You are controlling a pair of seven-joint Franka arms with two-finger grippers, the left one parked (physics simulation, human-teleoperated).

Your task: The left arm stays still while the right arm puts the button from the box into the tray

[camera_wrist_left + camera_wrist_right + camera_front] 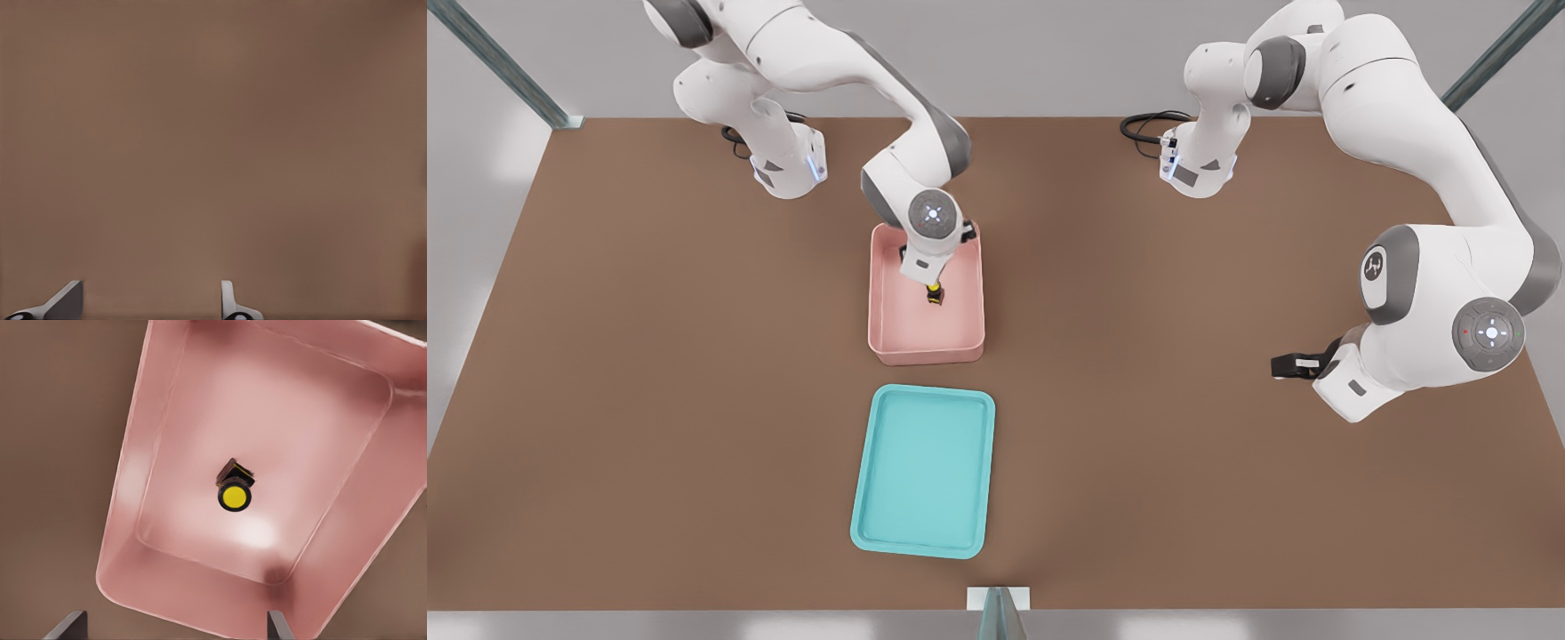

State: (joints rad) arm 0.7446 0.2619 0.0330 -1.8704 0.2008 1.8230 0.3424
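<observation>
Button (235, 495) sits in the box (882, 302); open pincer (932, 283) hovers above, empty.

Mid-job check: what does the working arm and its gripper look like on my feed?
The right arm is glossy white with rounded segments and grey joint caps; a round grey wrist dial glows white at its centre. Black cables loop at its base. The gripper, over the box, has a white body; in the wrist view its fingers are dark grey and spread apart.
</observation>
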